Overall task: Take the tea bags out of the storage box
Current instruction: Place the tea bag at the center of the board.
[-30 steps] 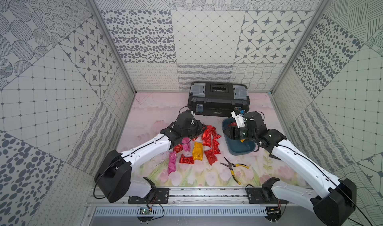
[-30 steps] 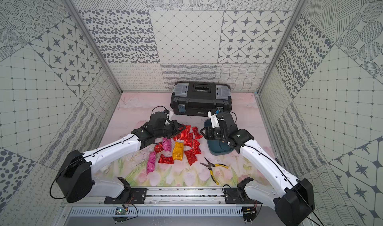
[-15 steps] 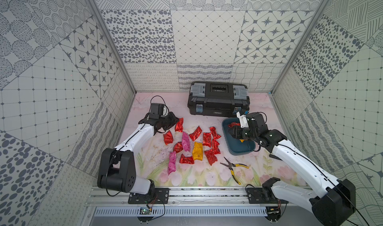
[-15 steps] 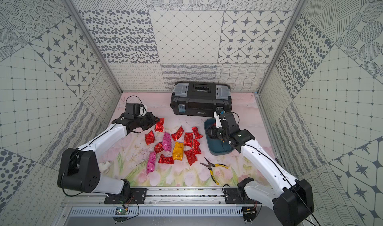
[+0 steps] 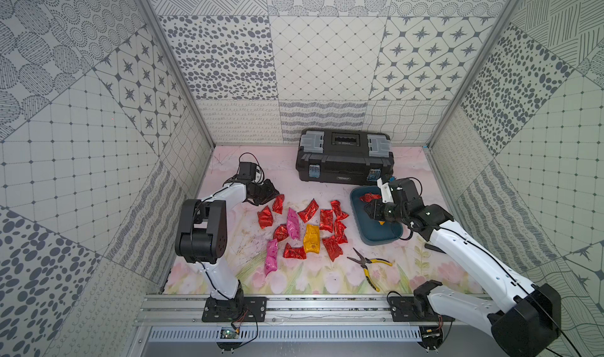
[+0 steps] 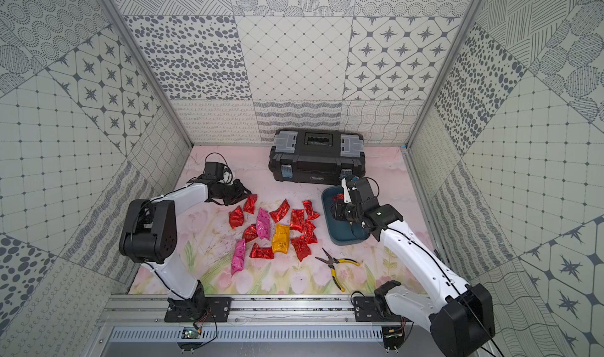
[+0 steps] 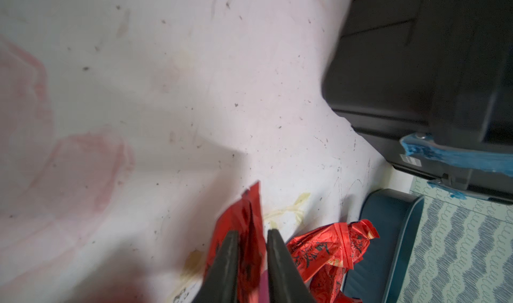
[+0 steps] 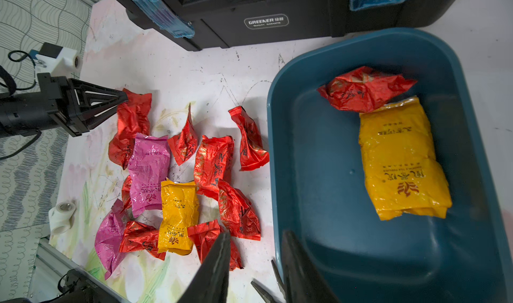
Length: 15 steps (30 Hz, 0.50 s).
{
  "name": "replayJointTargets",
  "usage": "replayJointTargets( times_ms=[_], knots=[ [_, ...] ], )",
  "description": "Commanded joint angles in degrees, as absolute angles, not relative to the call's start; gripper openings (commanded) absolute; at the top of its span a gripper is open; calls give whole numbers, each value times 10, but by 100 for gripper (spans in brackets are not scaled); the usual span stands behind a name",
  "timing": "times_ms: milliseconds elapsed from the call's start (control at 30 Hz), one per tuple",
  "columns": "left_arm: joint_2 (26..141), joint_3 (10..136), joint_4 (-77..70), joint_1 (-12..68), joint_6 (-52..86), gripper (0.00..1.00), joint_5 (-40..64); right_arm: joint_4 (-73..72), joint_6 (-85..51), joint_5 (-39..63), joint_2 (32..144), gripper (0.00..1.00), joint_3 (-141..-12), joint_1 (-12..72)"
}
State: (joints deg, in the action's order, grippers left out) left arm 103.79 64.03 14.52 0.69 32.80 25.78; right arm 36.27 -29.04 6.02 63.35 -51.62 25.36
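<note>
We find the shallow teal-blue plastic storage box [image 8: 311, 154] on the table's 3 o'clock side. Two crinkly foil tea bags remain inside it: a red sachet [image 8: 363, 89] at the box's 12 o'clock end, touching a yellow-orange sachet [image 8: 399, 160] beside it. About a dozen loose sachets [image 5: 310, 239], red, pink and yellow, lie spread on the floral table [image 5: 248, 175] at the box's 9 o'clock. We judge the job mostly done, with those two left.

The right gripper [image 8: 256, 236] hangs over the box's 9 o'clock rim, jaws apart and empty. The left gripper [image 7: 251, 233] is at the spread's 10 o'clock corner, its fingers narrowly parted around an outermost red packet [image 7: 244, 212]. We cannot tell whether it pinches the packet or has let go.

The black plastic toolbox [image 5: 343, 157] crowds the box at 11 o'clock. The yellow-handled pliers [image 5: 369, 263] lie near at 6 o'clock, and the patterned wall [image 5: 457, 188] is near at 3 o'clock. We see bare table at the spread's 11 o'clock and along its 6 o'clock edge.
</note>
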Motion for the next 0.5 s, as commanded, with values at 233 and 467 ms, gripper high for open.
replayJointTargets(
  times_ms=[233, 467],
  knots=[
    [995, 660, 190, 3, 264, 64, 217, 414, -280, -3, 685, 40, -540, 227],
    [876, 663, 224, 3, 272, 73, 150, 419, -213, -63, 777, 45, -564, 222]
  ],
)
